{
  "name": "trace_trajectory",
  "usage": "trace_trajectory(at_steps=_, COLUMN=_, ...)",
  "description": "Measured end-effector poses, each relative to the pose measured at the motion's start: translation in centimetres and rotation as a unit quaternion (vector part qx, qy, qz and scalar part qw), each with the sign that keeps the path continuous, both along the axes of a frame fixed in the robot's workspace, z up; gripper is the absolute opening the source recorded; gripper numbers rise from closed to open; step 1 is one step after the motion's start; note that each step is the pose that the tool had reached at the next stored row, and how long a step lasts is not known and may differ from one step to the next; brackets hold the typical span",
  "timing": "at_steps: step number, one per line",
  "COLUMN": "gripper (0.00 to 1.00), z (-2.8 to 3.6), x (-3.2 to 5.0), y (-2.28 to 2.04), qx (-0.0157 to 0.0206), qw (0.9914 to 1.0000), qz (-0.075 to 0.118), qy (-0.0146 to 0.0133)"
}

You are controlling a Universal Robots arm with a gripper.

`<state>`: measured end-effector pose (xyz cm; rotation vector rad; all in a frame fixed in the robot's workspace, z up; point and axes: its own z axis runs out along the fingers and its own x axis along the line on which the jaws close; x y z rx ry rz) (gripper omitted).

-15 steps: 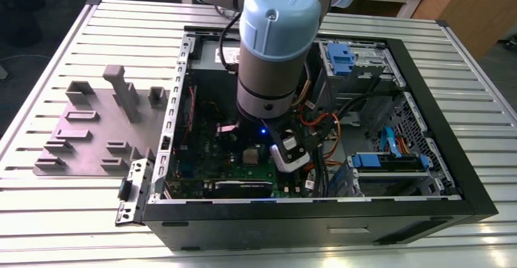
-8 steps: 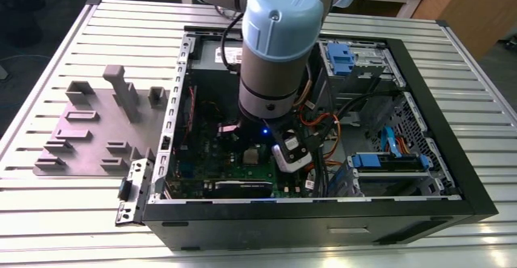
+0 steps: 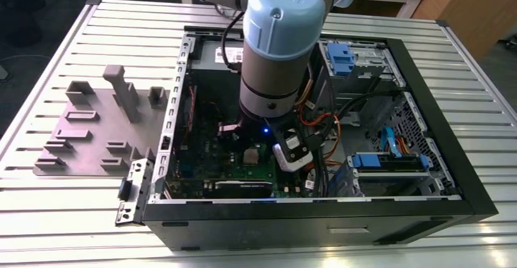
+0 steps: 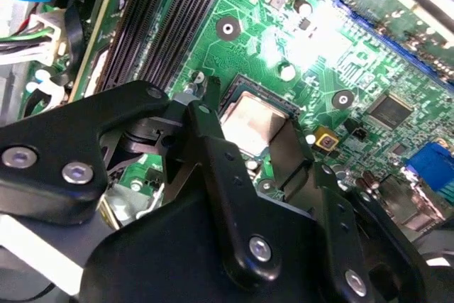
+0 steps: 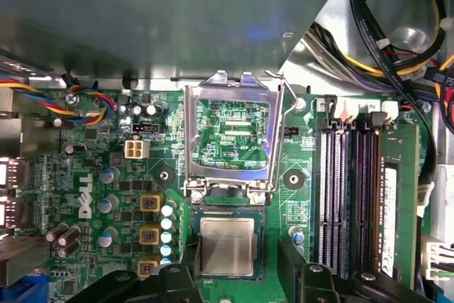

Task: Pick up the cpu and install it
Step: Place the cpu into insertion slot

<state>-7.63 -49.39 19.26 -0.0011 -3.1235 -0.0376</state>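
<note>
The cpu (image 5: pixel 227 246) is a small silvery square lying flat in its socket on the green motherboard (image 5: pixel 106 140). It also shows in the second wrist view as the cpu (image 4: pixel 252 122) and in the exterior view as the cpu (image 3: pixel 253 155), low inside the computer case. My gripper (image 5: pixel 237 278) hangs just over it, open, with one black finger (image 4: pixel 206 147) on each side and a visible gap to the chip. The silver socket frame (image 5: pixel 230 86) stands flipped up beside the socket, its lever (image 5: pixel 278 140) raised.
The memory slots (image 5: pixel 347 189) run alongside the socket. Bundled cables (image 5: pixel 397 40) and the case's grey metal wall (image 5: pixel 142 12) crowd the far side. Blue drive caddies (image 3: pixel 339 59) sit in the black case (image 3: pixel 323 232). A grey fixture plate (image 3: pixel 97 129) lies on the table.
</note>
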Motion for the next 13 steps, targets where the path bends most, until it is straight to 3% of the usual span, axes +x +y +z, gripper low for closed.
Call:
trace_trajectory(at_steps=3, gripper=0.54, z=0.28, x=-0.01, y=0.00, qx=0.0012, qw=1.00000, qz=0.000, qy=0.0000)
trace_trajectory(at_steps=10, gripper=0.54, z=0.27, x=-0.02, y=-0.01, qx=0.0034, qw=0.99999, qz=0.000, qy=0.0000)
trace_trajectory(at_steps=13, gripper=0.54, z=0.80, x=-0.03, y=-0.01, qx=0.0035, qw=0.99999, qz=0.000, qy=0.0000)
